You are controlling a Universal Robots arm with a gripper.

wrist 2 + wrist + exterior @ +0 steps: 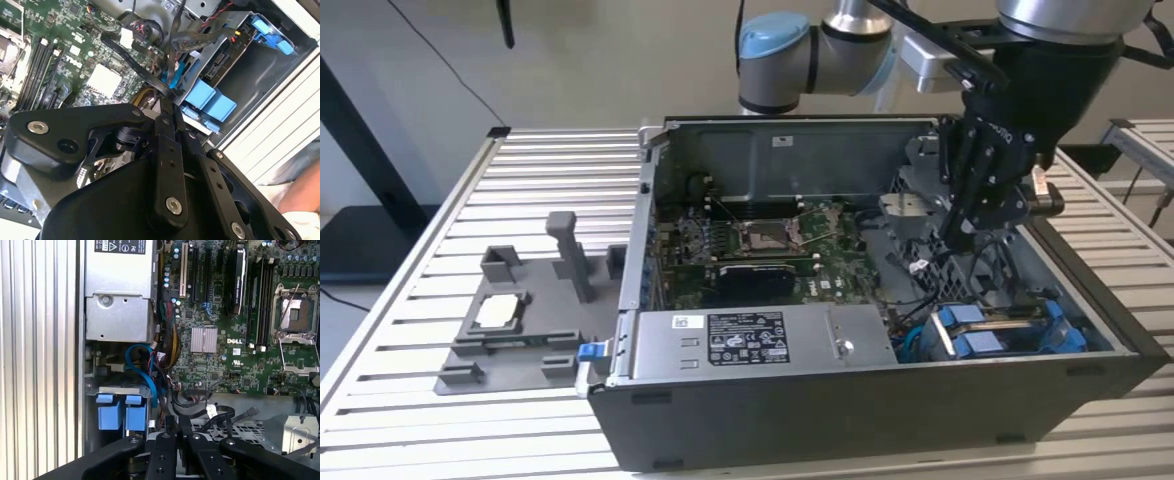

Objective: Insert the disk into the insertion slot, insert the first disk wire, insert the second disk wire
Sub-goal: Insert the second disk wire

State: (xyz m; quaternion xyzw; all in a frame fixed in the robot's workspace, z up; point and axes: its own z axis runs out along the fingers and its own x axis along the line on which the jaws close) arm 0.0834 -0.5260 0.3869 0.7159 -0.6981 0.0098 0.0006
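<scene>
The disk [987,330] is sitting seated in the insertion slot [220,37]. I am pinching a black disk wire [135,57] between the gripper [167,97] fingers; wire insertion appears unfinished.

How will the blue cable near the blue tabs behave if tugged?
Likely floppy: the blue cable curves in a loose loop. Probably light, being a thin flat ribbon. It may snag, since it runs among other wires.

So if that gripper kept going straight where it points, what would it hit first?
Probably the loose black cables just ahead of the gripper, inside the computer case; depth is hard to judge.
</scene>
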